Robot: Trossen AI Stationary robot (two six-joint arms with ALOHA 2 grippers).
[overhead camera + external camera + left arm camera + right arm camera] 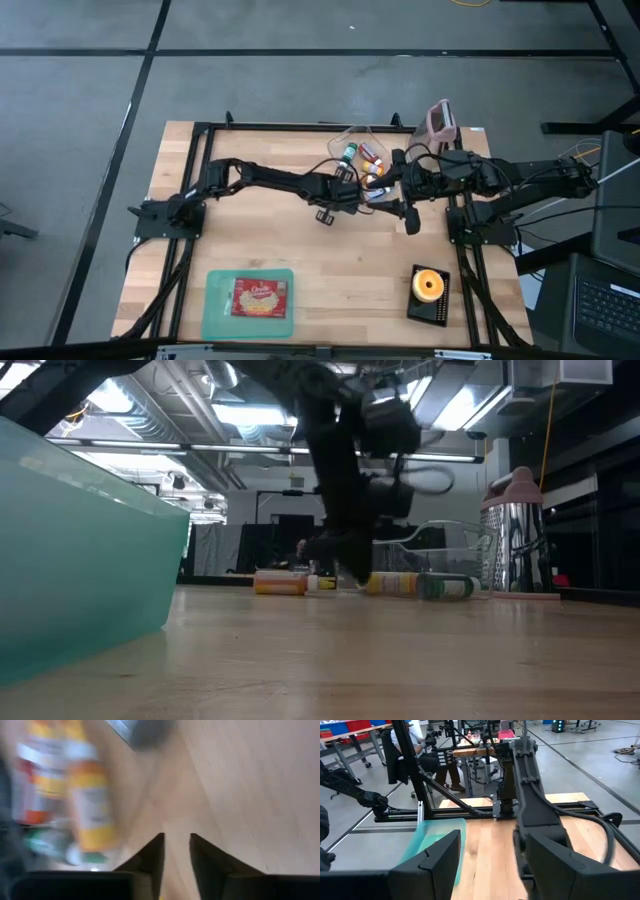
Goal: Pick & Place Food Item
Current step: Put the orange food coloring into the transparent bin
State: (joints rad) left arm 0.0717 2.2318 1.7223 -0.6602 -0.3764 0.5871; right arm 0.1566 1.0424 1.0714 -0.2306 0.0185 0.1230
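Your left gripper (352,192), fingers narrowly apart and empty, sits beside several bottles (372,153) near the clear bin (352,134); your right gripper (410,220) gapes wide, empty.

Bare worktop (360,255) lay open near the left gripper (325,214); bottles (372,155) and the right gripper (410,220) crowded its far side.

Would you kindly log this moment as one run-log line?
left gripper: narrowly open, empty, by bottles | right gripper: open, empty, raised | teal tray: holds packet
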